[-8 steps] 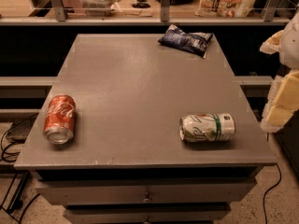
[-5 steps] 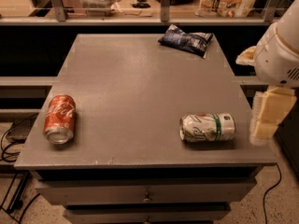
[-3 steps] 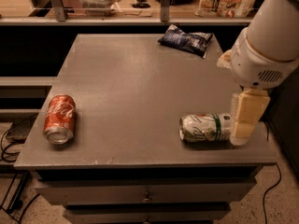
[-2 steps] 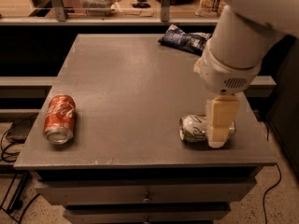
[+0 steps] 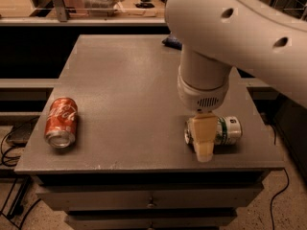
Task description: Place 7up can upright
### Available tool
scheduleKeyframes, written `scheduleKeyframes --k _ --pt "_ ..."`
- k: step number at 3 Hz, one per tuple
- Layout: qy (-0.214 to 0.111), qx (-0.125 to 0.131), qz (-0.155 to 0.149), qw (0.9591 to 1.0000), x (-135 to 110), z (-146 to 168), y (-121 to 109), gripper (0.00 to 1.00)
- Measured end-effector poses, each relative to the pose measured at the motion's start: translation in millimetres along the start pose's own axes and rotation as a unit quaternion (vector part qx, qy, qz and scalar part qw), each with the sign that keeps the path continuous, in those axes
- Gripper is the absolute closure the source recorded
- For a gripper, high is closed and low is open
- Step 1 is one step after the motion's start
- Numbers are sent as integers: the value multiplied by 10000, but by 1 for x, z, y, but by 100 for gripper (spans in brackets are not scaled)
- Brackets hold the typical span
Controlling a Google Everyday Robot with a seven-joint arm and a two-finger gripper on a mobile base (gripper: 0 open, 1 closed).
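The 7up can (image 5: 227, 131) lies on its side near the front right of the grey table (image 5: 124, 85), silver-white with a green band. My gripper (image 5: 203, 139) hangs from the white arm directly over the can's left half, its cream finger covering that part. The can rests on the table top.
A red Coca-Cola can (image 5: 61, 122) lies on its side at the front left. A dark blue snack bag (image 5: 171, 42) at the back is mostly hidden by the arm. The table's front edge runs just below both cans. Shelves with items stand behind.
The arm has swung in from the right edge of view leftward over the table, and the gripper now sits over the 7up can. Neither can has moved.
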State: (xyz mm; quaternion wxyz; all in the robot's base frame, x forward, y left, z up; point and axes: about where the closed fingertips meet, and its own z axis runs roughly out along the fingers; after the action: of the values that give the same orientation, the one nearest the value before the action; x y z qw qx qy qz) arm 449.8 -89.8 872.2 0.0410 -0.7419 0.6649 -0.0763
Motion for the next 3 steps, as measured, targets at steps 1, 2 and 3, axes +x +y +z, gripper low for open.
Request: scheduleKeyframes --k 1,2,3 --pt "241 -121 76 9996 11 17 1 0" --pt "402 -217 220 9987 26 29 1 0" --pt "432 -341 305 9980 34 42 3 0"
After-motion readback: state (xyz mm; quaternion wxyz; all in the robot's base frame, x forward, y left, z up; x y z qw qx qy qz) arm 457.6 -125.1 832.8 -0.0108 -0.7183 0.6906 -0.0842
